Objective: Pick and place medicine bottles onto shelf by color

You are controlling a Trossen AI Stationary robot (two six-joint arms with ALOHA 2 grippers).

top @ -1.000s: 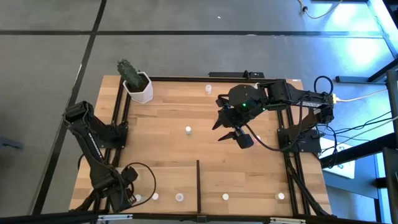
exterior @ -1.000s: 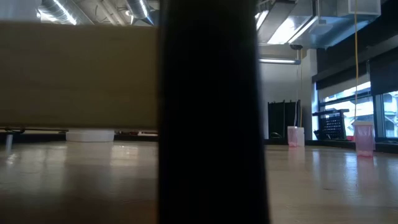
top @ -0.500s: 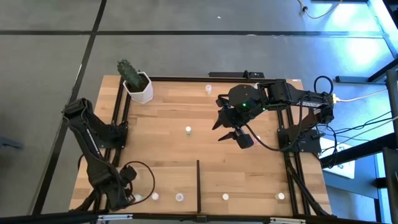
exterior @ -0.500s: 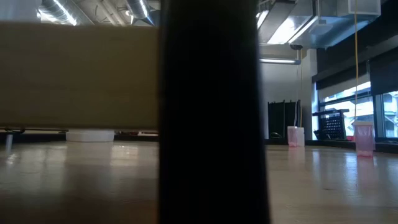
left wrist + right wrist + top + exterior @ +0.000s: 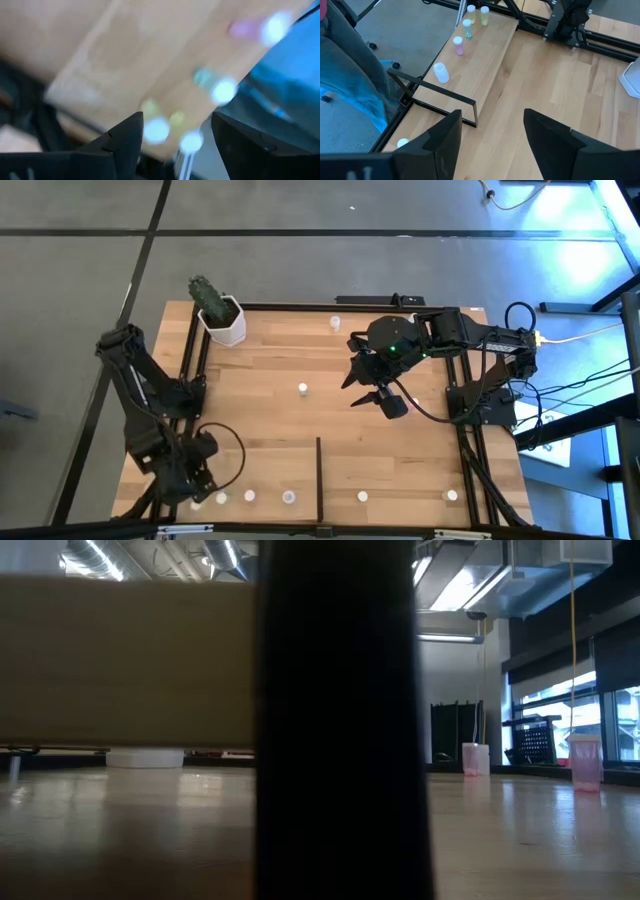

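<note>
Left pincer has lifted off the shelf.

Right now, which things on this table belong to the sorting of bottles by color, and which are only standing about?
Part of the job:
- medicine bottles, some on the shelf, others loose on the tabletop
- left pincer, open, by the shelf's left end
- right pincer, open, above mid-table

Only standing about:
- cactus pot, at a far corner
</note>
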